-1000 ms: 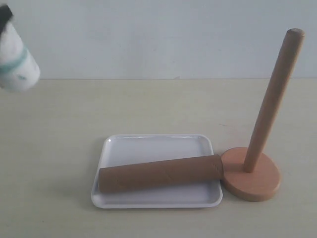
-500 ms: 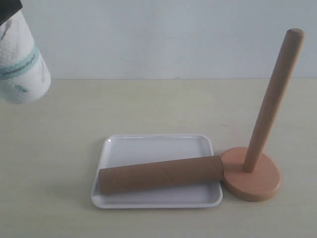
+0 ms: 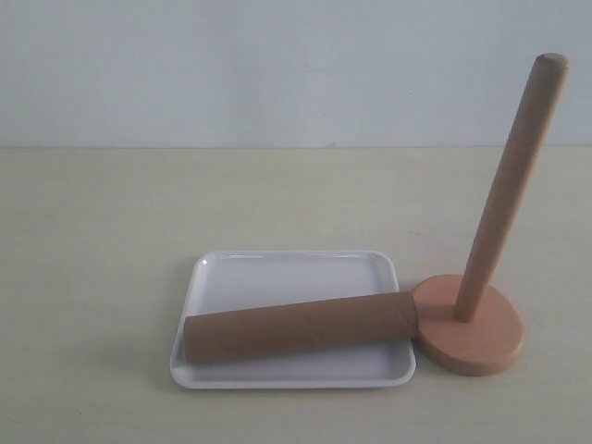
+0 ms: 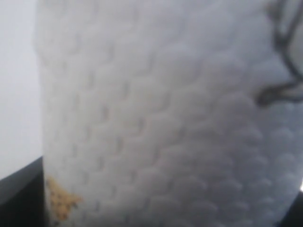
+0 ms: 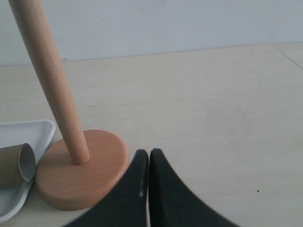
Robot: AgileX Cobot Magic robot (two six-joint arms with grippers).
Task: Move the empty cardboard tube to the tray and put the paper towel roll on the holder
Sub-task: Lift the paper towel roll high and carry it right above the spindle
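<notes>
The paper towel roll (image 4: pixel 161 113) fills the left wrist view, white and embossed with a dark drawing and a small orange one. My left gripper holds it, and dark fingers show on both sides of it. Neither appears in the exterior view. The empty cardboard tube (image 3: pixel 301 324) lies slanted across the white tray (image 3: pixel 287 266), its right end (image 5: pixel 19 163) over the rim by the holder (image 3: pixel 472 338). The holder's pole (image 3: pixel 511 180) stands bare. My right gripper (image 5: pixel 149 153) is shut and empty, held back from the holder's base (image 5: pixel 80 170).
Pale tabletop (image 3: pixel 111 231) stretches around the tray and holder, with a plain light wall (image 3: pixel 277 65) behind. A table edge or seam (image 5: pixel 288 49) shows at the far corner in the right wrist view.
The paper towel roll, seen at the exterior view's upper left in both earlier frames, has left that view. The tube, tray and holder have not moved.
</notes>
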